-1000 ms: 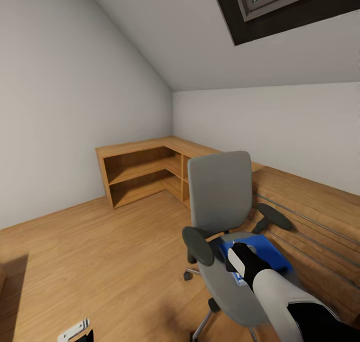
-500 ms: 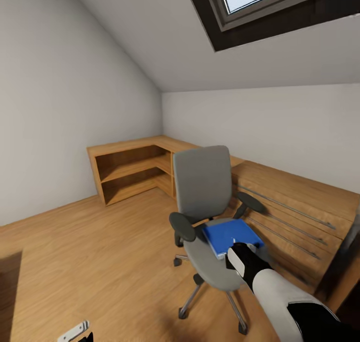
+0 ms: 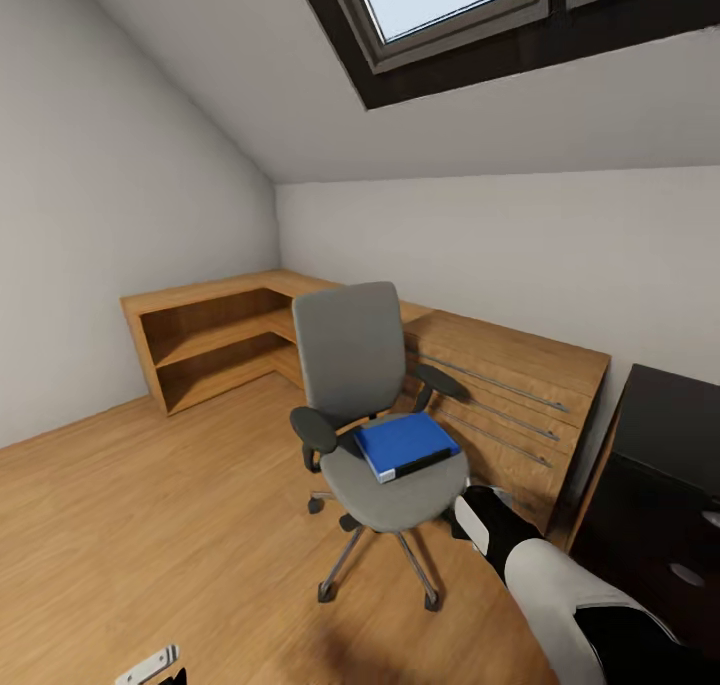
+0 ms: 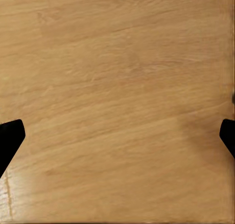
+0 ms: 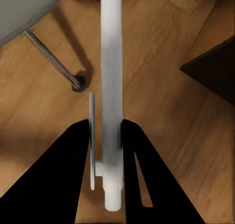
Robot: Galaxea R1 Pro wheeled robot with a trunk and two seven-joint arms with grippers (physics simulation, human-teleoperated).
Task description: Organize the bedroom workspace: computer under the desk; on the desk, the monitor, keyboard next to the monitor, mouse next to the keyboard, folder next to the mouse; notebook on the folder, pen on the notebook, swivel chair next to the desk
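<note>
Folder [image 3: 405, 445] flat on swivel chair [image 3: 352, 365] seat, ahead-left of right gripper [image 5: 105, 131], the nearer arm | right jaws clamped on pen [image 5: 111, 87] | left gripper [image 4: 117, 136] spread, empty

Right arm [image 3: 560, 590]: white forearm and black wrist reaching forward and down from the lower right of the head view. Right gripper [image 5: 105, 126]: two black fingers [image 5: 58, 180] closed against a slim white pen [image 5: 111, 87], which lies lengthwise between them. Left gripper [image 4: 117, 136]: black fingertips [image 4: 10, 138] spread wide apart, nothing between them. A small part of the left arm [image 3: 150, 665] shows at the lower edge of the head view.
</note>
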